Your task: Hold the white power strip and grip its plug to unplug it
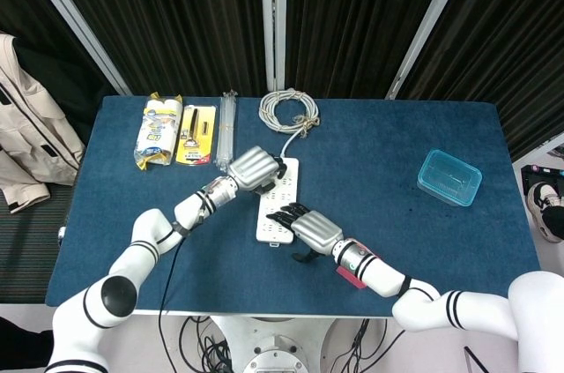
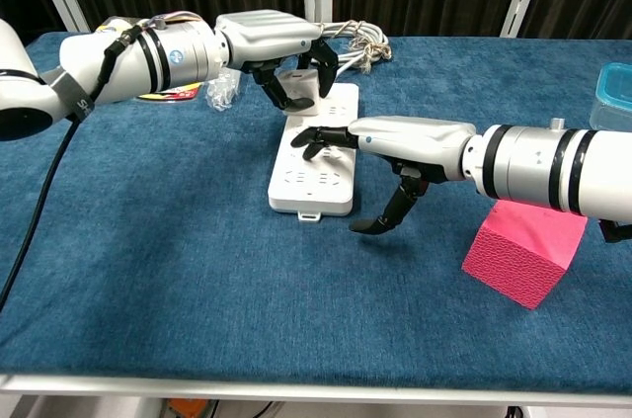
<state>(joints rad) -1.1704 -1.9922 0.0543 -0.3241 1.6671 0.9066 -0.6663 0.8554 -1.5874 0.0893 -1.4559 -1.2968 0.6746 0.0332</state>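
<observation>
The white power strip (image 1: 284,188) (image 2: 311,186) lies lengthwise in the middle of the blue table. My left hand (image 1: 254,167) (image 2: 281,42) is over its far end, fingers curled around the white plug (image 2: 296,79), which is mostly hidden by them. The strip's cord runs to a coiled white cable (image 1: 289,110) (image 2: 360,41) at the back. My right hand (image 1: 313,230) (image 2: 405,146) presses its fingers on the strip's near half, with the thumb down on the cloth beside the strip's right edge.
A pink block (image 2: 523,250) sits under my right forearm near the front edge. A light blue container (image 1: 449,176) stands at the right. Yellow packages (image 1: 159,130) and a clear tube (image 1: 227,130) lie at the back left.
</observation>
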